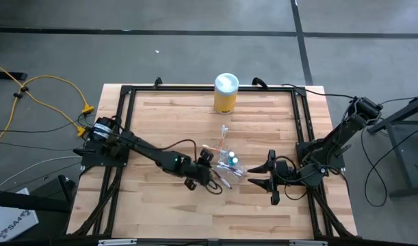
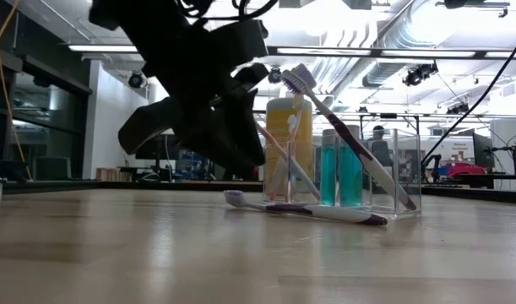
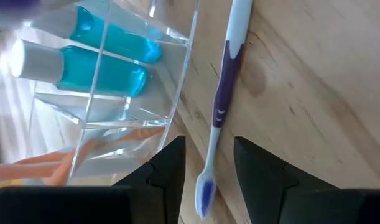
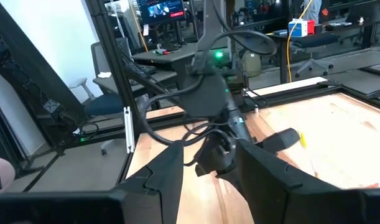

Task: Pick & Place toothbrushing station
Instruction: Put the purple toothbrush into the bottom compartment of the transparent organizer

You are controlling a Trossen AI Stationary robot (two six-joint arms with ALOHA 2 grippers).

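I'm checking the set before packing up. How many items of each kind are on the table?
Toothbrushes: 4 that I can make out: purple-and-white toothbrush lying flat, purple toothbrush and two pink toothbrushes leaning in the holder
Blue tubes: 2
Clear holder: 1
Yellow canister: 1
Total: 8

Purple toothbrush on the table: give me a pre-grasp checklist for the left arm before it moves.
1. Left gripper open: ok.
2. Purple toothbrush lying flat on the wooden table, between the fingers in the left wrist view: ok.
3. Toothbrush clear of the clear plastic holder: ok, beside it.
4. Blue tubes and other brushes seated in the holder: ok.
5. Right gripper open, waiting apart: ok.
6. Fingers low enough to close: not yet.
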